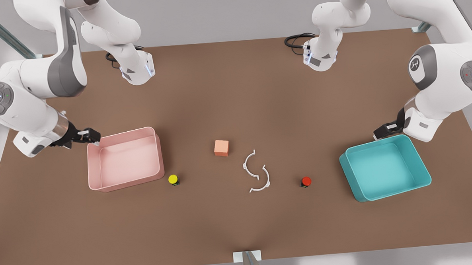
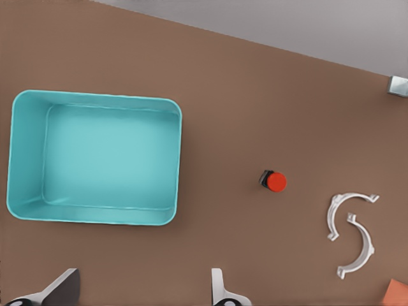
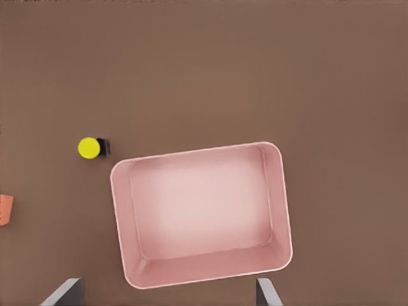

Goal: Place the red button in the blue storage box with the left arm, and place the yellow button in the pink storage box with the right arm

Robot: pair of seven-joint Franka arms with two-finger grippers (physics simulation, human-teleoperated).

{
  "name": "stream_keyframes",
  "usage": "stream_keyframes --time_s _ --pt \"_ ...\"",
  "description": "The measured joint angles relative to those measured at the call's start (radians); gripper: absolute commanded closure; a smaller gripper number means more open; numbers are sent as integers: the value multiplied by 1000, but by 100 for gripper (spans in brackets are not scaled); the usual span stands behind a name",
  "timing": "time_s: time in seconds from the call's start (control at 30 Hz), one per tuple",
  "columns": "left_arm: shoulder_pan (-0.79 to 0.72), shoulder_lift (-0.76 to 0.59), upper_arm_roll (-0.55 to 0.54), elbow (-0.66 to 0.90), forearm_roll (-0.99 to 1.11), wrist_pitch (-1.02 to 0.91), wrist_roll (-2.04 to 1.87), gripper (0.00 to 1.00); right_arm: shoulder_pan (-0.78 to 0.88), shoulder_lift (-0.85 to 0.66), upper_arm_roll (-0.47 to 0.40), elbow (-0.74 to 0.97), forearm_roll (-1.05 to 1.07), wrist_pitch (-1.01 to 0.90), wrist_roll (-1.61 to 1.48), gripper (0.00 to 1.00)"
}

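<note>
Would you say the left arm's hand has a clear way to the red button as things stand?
Probably yes. The left hand hovers open by the blue storage box, and the red button stands alone on bare table beside it. The white curved pieces lie beyond the button, not between.

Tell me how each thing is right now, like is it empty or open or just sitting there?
Red button: on the table, not in a box.
Yellow button: on the table beside the pink box.
Blue storage box: empty.
Pink storage box: empty.
Left gripper: open, holding nothing.
Right gripper: open, holding nothing.
</note>
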Motion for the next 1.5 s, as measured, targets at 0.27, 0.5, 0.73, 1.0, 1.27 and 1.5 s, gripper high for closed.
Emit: stream_keyframes --time_s 0.27,0.5,0.73,1.0,1.27,1.5 --pt "-276 303 -4 40 3 109 91 0 193 299 66 8 15 150 21 0" --pt "-298 548 -1 35 0 425 147 0 194 430 114 -98 -37 490 60 0" --pt "-275 610 2 34 0 557 197 0 197 503 128 -100 -55 646 96 0" --pt "-276 661 1 36 2 605 239 30 150 559 123 -106 -59 747 125 0" --pt "-279 654 1 36 10 638 260 55 157 599 130 -138 -58 760 162 0" --pt "-221 405 11 -2 39 474 285 56 159 630 130 -101 -59 728 201 0"
